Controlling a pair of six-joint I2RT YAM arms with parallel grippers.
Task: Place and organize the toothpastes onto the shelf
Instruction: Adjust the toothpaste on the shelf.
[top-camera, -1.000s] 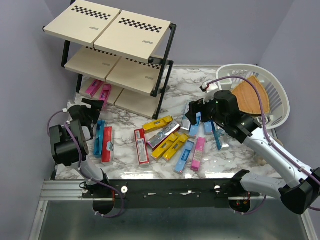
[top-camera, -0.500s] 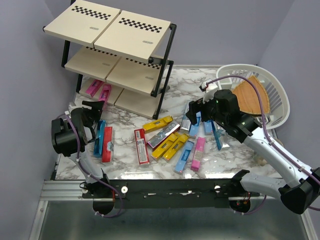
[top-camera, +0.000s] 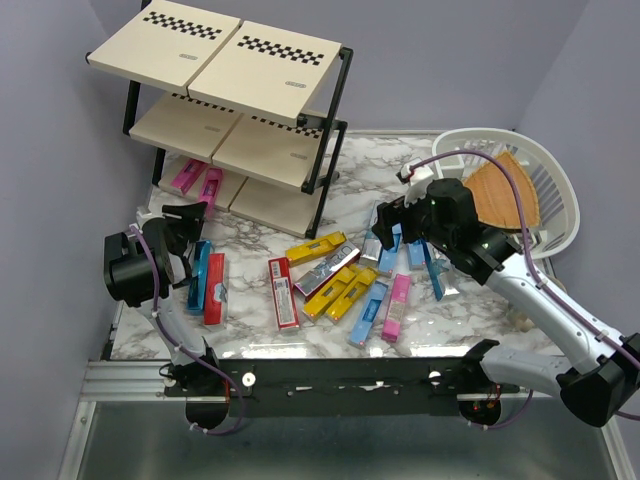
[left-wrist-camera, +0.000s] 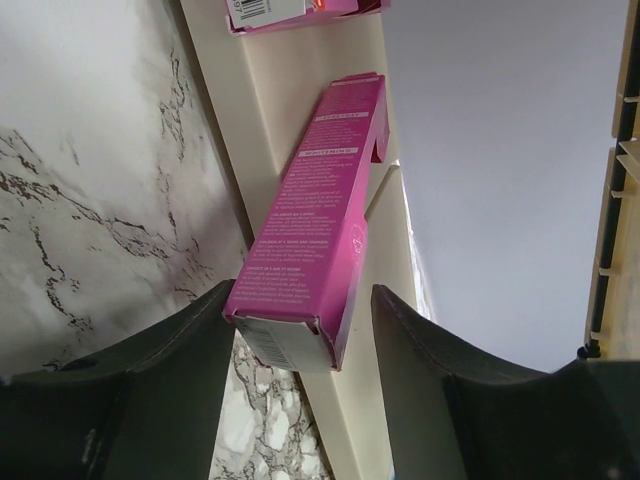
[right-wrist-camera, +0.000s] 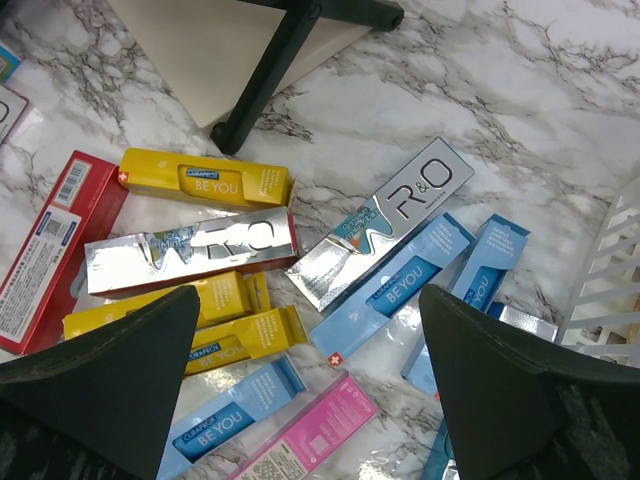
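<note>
The shelf (top-camera: 235, 60) stands at the back left, with two pink toothpastes (top-camera: 197, 182) lying on its bottom board (left-wrist-camera: 255, 120). My left gripper (top-camera: 186, 222) reaches to that board, and its jaws straddle the near end of one pink toothpaste box (left-wrist-camera: 310, 240). One finger touches the box and a gap shows beside the other. My right gripper (top-camera: 386, 236) hangs open above the loose pile, over light blue (right-wrist-camera: 400, 285), silver (right-wrist-camera: 385, 220), yellow (right-wrist-camera: 205, 180) and pink (right-wrist-camera: 310, 430) boxes. A light blue box (top-camera: 199, 274) and a red box (top-camera: 214, 289) lie near the left arm.
A white plastic basket (top-camera: 548, 170) at the back right holds a wedge-shaped wooden board (top-camera: 505, 195). A red box (top-camera: 283, 292) lies near the marble table's front edge. The shelf's black leg (right-wrist-camera: 265, 75) stands just beyond the pile.
My left gripper's jaws have narrowed around the pink box on the bottom board, and the left arm has shifted slightly. The right arm has not moved.
</note>
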